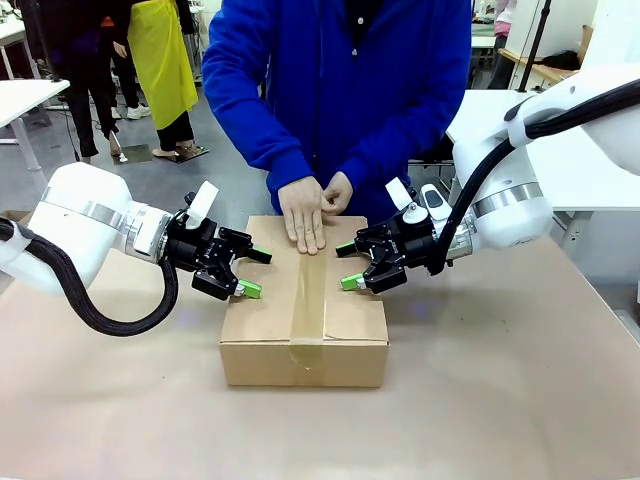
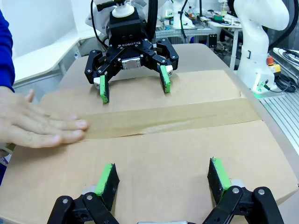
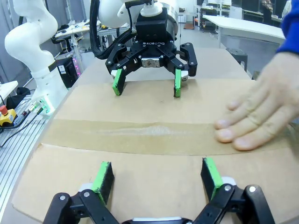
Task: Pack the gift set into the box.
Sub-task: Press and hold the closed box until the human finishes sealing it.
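The box (image 1: 262, 330) stands in the middle of the table with its flaps closed. A strip of brown tape (image 1: 308, 300) runs along the top seam. A person's hand (image 1: 303, 215) lies flat on the far end of the tape. My left gripper (image 1: 252, 272) is open over the box's left top edge. Facing it from the right top edge is my right gripper (image 1: 348, 267), also open. Neither holds anything. In the left wrist view my left gripper (image 2: 162, 179) spans the box top (image 2: 187, 149). In the right wrist view my right gripper (image 3: 158, 179) does the same. The gift set is hidden.
The person in a blue jacket (image 1: 340, 90) stands at the far side, close to the box. Brown table surface (image 1: 500, 400) lies bare around the box. White tables (image 1: 25, 95) and other people stand farther back.
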`<state>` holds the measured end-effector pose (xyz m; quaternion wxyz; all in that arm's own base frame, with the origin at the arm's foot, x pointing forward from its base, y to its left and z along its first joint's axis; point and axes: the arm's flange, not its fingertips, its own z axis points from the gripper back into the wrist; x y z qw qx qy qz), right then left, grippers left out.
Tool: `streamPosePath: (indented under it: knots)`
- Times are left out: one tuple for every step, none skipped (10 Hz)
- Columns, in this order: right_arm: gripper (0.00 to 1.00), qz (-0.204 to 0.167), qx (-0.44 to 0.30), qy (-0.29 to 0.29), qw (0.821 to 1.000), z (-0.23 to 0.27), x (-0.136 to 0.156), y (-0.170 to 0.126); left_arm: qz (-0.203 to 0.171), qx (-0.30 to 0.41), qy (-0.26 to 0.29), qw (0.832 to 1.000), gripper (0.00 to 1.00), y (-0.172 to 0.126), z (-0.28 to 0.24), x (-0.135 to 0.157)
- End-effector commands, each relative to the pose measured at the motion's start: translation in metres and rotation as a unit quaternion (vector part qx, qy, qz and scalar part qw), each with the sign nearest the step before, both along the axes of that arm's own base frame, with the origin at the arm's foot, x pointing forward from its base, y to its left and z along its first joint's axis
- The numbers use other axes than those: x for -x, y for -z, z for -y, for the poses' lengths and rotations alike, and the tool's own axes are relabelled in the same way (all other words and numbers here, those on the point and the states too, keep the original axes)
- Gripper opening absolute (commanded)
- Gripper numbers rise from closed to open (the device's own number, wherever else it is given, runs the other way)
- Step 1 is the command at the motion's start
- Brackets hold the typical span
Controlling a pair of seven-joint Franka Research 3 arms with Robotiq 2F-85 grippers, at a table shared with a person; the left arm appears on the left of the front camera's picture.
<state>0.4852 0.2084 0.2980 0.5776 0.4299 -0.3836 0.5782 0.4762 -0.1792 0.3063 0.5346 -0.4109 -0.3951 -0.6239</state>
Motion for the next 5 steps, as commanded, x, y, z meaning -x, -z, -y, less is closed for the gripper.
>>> streamPosePath:
  knots:
    - [1.0,0.002,0.001,0.0,1.0,0.0005,0.0004,0.0012,0.003,0.002,0.003,1.0,1.0,0.0019,-0.0006,0.0009]
    - [1.0,0.002,0.001,0.0,1.0,0.0005,0.0004,0.0012,0.003,0.002,0.003,1.0,1.0,0.0019,-0.0006,0.0009]
    - [1.0,0.002,0.001,0.0,1.0,0.0005,0.0004,0.0012,0.003,0.002,0.003,1.0,1.0,0.0019,-0.0006,0.0009]
    - [1.0,0.002,0.001,0.0,1.0,0.0005,0.0004,0.0012,0.003,0.002,0.003,1.0,1.0,0.0019,-0.0006,0.0009]
    - [1.0,0.002,0.001,0.0,1.0,0.0005,0.0004,0.0012,0.003,0.002,0.003,1.0,1.0,0.0019,-0.0006,0.0009]
